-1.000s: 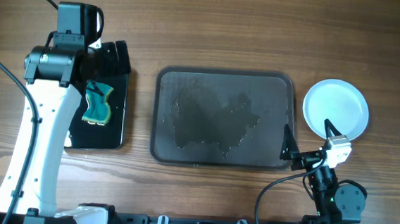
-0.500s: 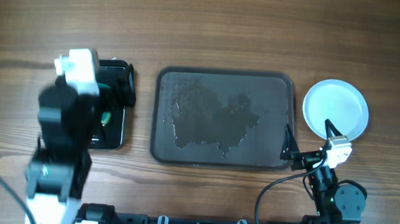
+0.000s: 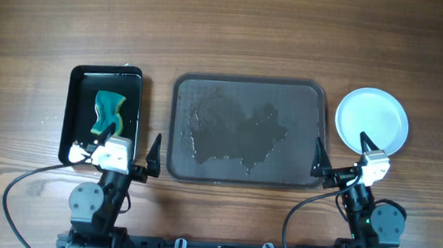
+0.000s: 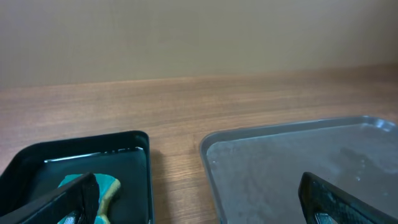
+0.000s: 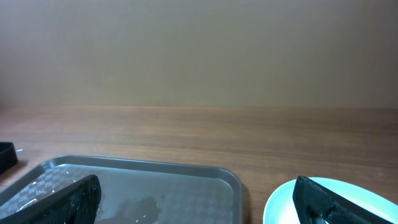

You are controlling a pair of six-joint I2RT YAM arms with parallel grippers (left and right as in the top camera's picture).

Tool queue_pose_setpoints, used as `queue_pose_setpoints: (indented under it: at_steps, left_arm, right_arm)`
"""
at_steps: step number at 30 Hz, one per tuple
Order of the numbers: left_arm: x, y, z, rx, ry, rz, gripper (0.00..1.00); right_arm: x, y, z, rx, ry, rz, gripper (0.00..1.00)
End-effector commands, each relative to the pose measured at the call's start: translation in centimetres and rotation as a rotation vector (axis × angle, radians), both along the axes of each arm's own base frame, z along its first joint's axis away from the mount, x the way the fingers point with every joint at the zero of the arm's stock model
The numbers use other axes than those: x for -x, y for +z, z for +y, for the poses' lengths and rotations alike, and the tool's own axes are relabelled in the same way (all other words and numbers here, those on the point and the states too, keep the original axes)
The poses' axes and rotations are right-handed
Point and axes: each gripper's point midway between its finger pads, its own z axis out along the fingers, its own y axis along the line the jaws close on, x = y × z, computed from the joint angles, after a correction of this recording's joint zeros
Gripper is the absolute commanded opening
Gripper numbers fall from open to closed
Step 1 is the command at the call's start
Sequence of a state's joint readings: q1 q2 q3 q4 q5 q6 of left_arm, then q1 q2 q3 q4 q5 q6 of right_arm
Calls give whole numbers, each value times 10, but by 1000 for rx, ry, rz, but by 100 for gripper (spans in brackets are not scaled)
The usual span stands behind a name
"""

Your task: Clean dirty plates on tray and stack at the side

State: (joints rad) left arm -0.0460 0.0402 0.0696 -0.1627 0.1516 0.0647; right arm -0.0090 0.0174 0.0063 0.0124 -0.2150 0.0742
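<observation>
The left arm has pulled back. A second ago it reached out over the black tray (image 3: 70, 113) at 9 o'clock; now it is folded at the 7 o'clock edge of the counter (image 3: 228, 31). The left hand (image 3: 132, 143) is spread wide and holds nothing. The teal sponge (image 3: 109, 114) lies in the black tray, apart from the fingers. The right hand (image 3: 340, 140) has not moved from 5 o'clock. It too is wide open and empty, one finger over the near right corner of the grey tray (image 3: 248, 81), the other over the near rim of the plates (image 3: 372, 119).

The plates sit on the counter at 3 o'clock, just beside the grey tray and off it. The top one shows plain white with no smear. How many lie under it cannot be told from above.

The grey tray carries no plate, only a wet patch (image 3: 236, 133) across its middle.

With the sponge put down, both arms drawn in and nothing left on the grey tray, the job looks finished, or very nearly. I see no further move that it needs.
</observation>
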Motion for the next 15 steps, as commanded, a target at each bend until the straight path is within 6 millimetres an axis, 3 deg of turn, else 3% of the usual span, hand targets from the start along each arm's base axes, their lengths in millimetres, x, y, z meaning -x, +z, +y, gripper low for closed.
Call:
queue_pose_setpoints:
  at_steps: [1, 7, 9, 15]
  left_arm:
    - [0, -2, -1, -39, -12, -29, 100]
    - [-3, 20, -2, -52, -10, -157, 100]
    - [-3, 1, -2, -53, -16, -81, 100]
    - [-3, 2, -2, -50, -16, -84, 100]
  right_arm:
    - [0, 2, -1, -6, -6, -8, 100]
    - [0, 2, -1, -7, -6, -8, 100]
    - [0, 2, -1, -6, -6, -8, 100]
    - [0, 2, -1, -7, -6, -8, 100]
